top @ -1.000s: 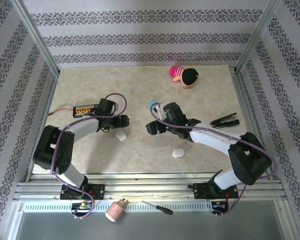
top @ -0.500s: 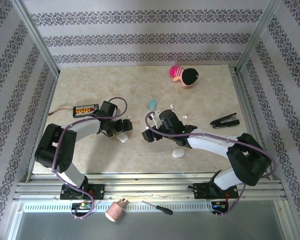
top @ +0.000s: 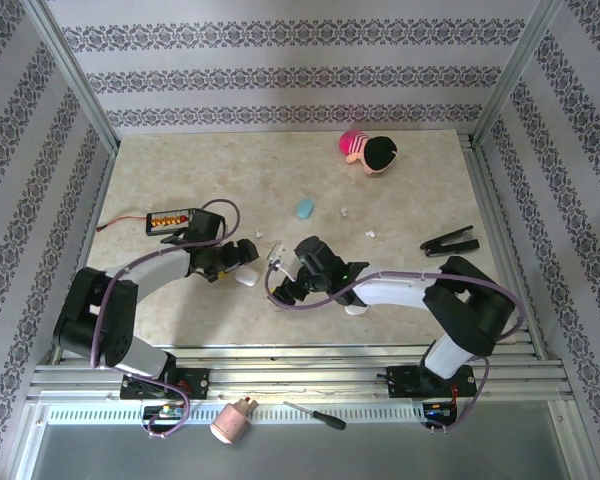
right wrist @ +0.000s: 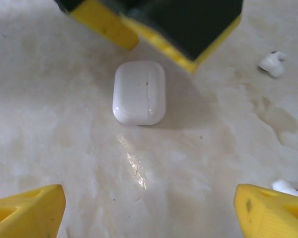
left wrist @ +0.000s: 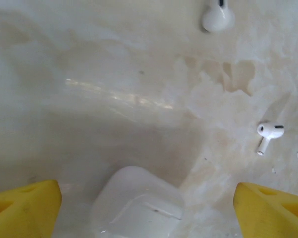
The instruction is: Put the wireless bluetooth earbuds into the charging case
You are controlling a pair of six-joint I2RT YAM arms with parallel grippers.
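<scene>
Both arms have swung in over the white charging case (right wrist: 139, 92) — left gripper (top: 242, 258) and right gripper (top: 282, 284) fingers spread wide, empty — so the earbuds (left wrist: 269, 134) still lie loose.

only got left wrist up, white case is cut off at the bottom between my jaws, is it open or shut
observer: The right wrist view shows the whole white case. It lies flat and its lid looks shut.
operator: ok where is the right arm
observer: The right gripper faces the left gripper across that case, jaws open, holding nothing.
operator: anything else out past my view
observer: The top view shows a light blue pebble-shaped item farther back, apart from both arms.
</scene>
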